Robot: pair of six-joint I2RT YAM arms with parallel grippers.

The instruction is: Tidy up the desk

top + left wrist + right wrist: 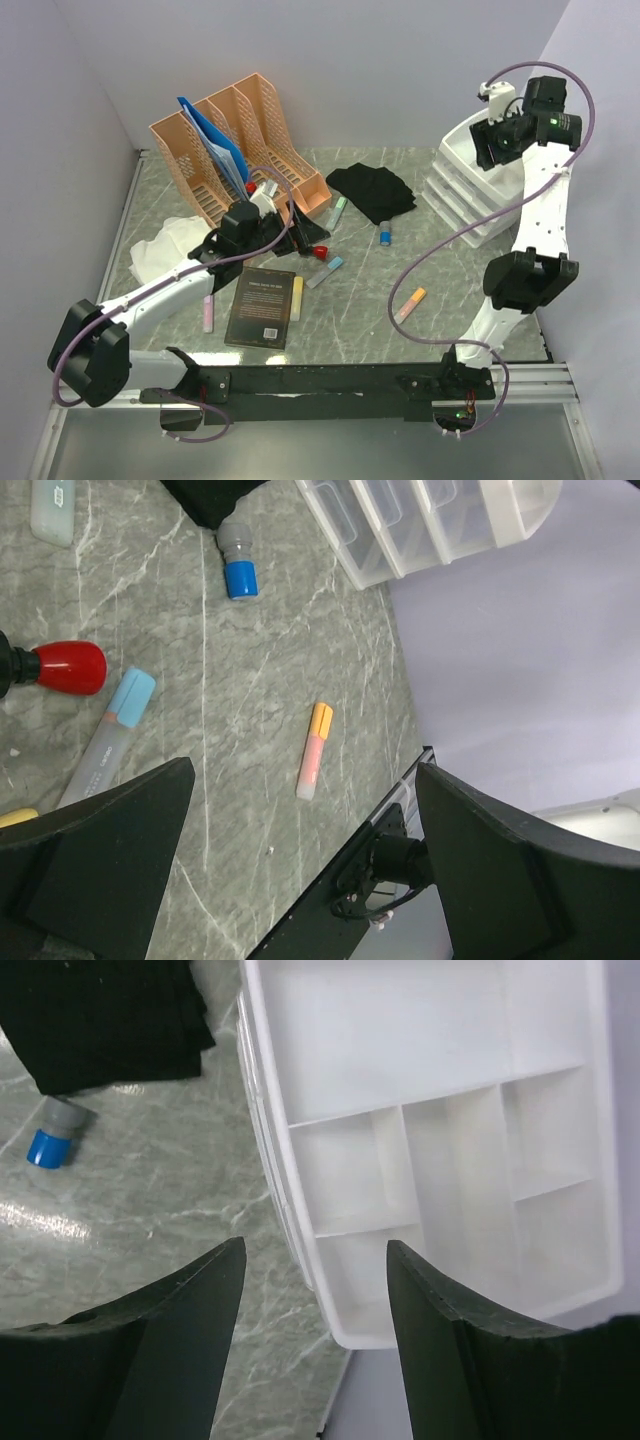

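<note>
Just beyond the far edge of the dark book [262, 307], my left gripper [303, 770] hung over the desk [370, 300], fingers spread wide with nothing between them. The grey-green marble desk lay under the book and everything around it, its black rail on the book's near side. A yellow marker [297, 298] lay against the book's right edge and a pink marker [208, 312] just off its left. To the book's right were a blue-capped marker [325, 271] and a red-capped thing [321, 252], and farther right an orange-capped marker [410, 304]. Behind the book stood the peach file racks [240, 140]. A black cloth [372, 190] lay beyond and right of it. Far right of the book, well apart, my right gripper [315, 1245] hovered over the white drawer unit [465, 190], fingers parted and empty, above its open compartments.
</note>
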